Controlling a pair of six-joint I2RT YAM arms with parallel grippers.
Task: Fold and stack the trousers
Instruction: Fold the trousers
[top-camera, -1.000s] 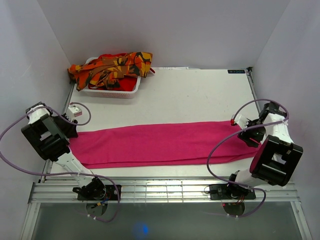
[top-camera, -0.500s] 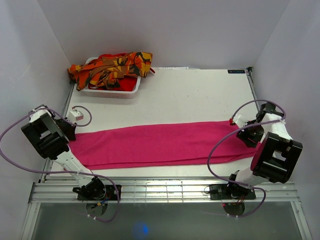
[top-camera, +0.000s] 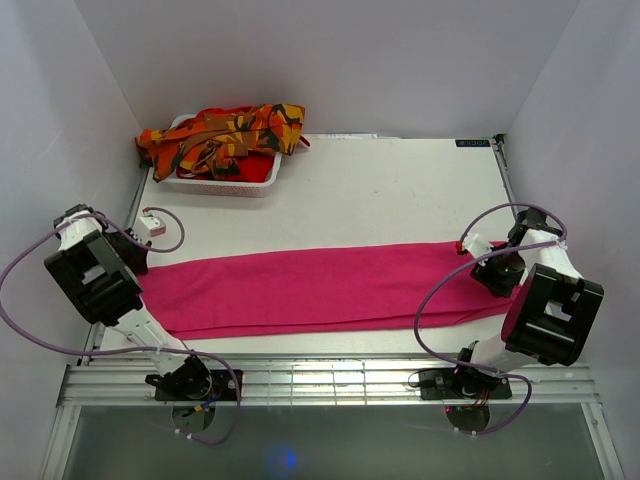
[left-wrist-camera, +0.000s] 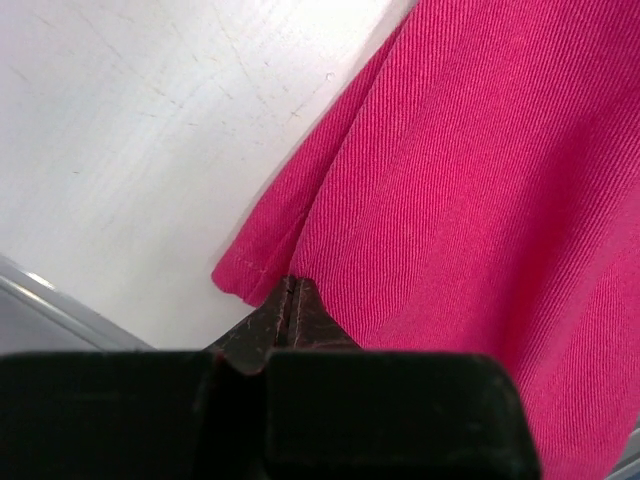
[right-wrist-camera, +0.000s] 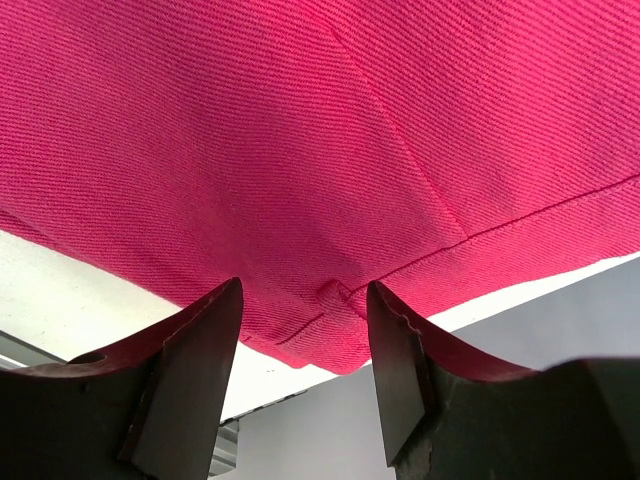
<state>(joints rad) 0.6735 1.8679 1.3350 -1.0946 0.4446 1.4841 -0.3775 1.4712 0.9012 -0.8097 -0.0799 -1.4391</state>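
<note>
Since before, the left gripper (left-wrist-camera: 290, 290) pinched shut on the pink trousers (top-camera: 320, 290); the right gripper (right-wrist-camera: 305, 300) sits open over their other end.

In the top view the left arm (top-camera: 92, 278) covers the left end of the pink trousers (top-camera: 320, 290), and the right arm (top-camera: 548, 305) hides the right end in the same way. The camouflage trousers (top-camera: 225, 130), heaped at upper left, cover most of the white basket (top-camera: 225, 187), and little more than its near wall shows.

In the left wrist view the left gripper (left-wrist-camera: 290, 292) has its tips pressed together at the hem. Whether cloth is pinched between them cannot be told. The garment runs off the top and right edges.

In the right wrist view the pink cloth runs past the top and both sides. The fingers of the right gripper (right-wrist-camera: 305, 290) are cut off by the bottom edge.
</note>
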